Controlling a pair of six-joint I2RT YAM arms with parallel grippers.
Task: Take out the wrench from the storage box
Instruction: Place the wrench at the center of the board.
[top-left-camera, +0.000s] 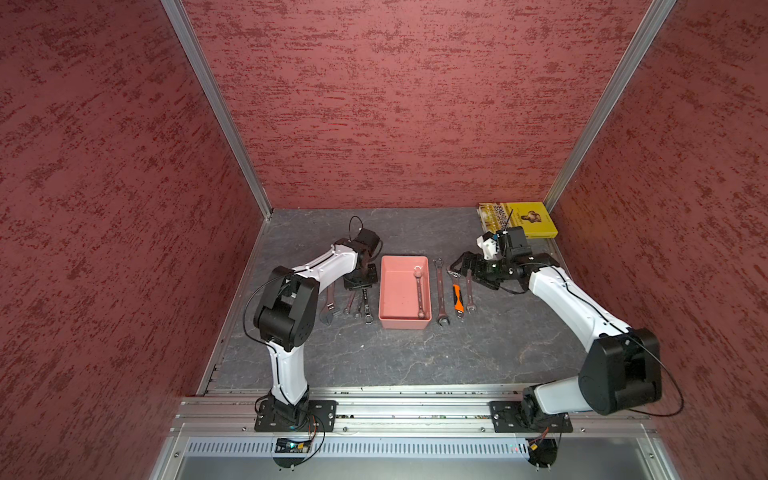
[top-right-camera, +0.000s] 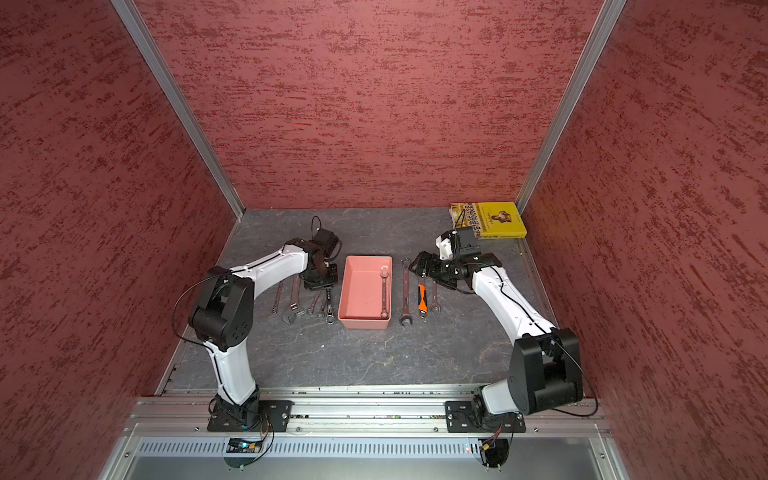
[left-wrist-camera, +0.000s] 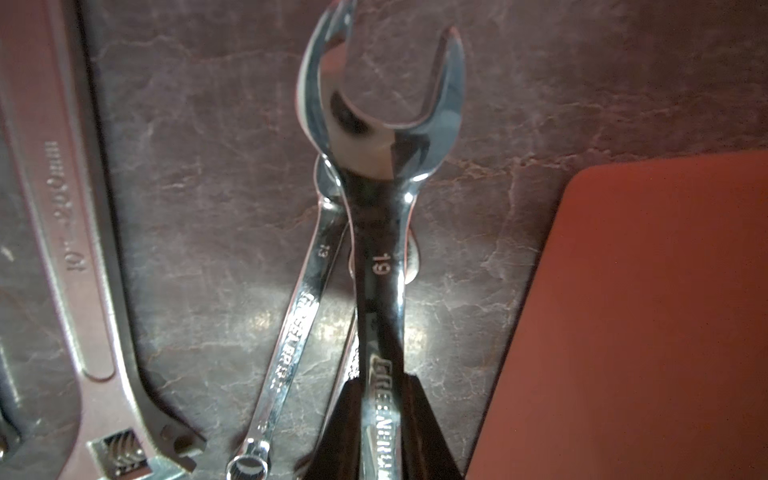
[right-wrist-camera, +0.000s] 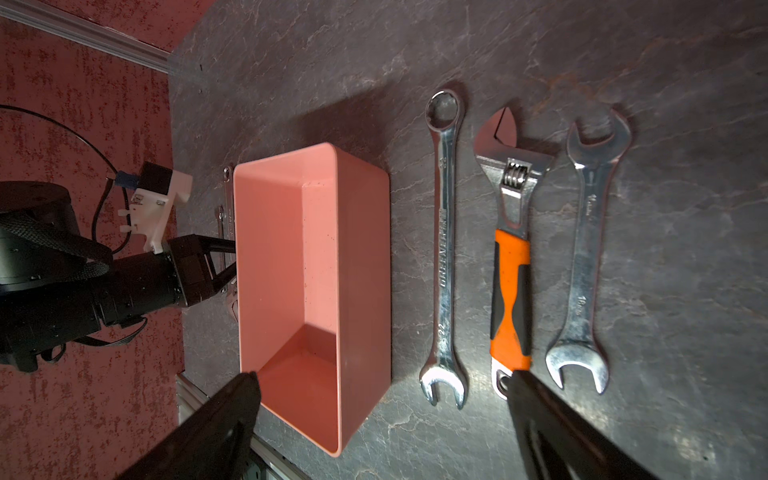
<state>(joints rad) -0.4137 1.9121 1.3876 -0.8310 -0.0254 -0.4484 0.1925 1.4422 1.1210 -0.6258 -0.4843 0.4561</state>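
Note:
The salmon-pink storage box (top-left-camera: 386, 291) (top-right-camera: 365, 324) sits mid-table. One silver wrench (top-left-camera: 420, 293) (top-right-camera: 384, 293) lies inside it along its right wall; the right wrist view hides that wrench behind the box wall (right-wrist-camera: 365, 270). My left gripper (top-left-camera: 360, 284) (left-wrist-camera: 380, 390) hangs just left of the box (left-wrist-camera: 644, 311). It is shut on the shaft of another chrome wrench marked 19 (left-wrist-camera: 382, 257), which lies over smaller wrenches outside the box. My right gripper (top-left-camera: 457, 270) (right-wrist-camera: 384, 378) is open and empty, right of the box above the row of tools.
Right of the box lie a long combination wrench (top-left-camera: 439, 291), an orange-handled adjustable wrench (top-left-camera: 457, 297) and a double open-end wrench (top-left-camera: 469, 295). On the left are a large adjustable wrench (left-wrist-camera: 75, 249) and a wrench marked 13 (left-wrist-camera: 299, 324). A yellow book (top-left-camera: 528, 220) lies back right.

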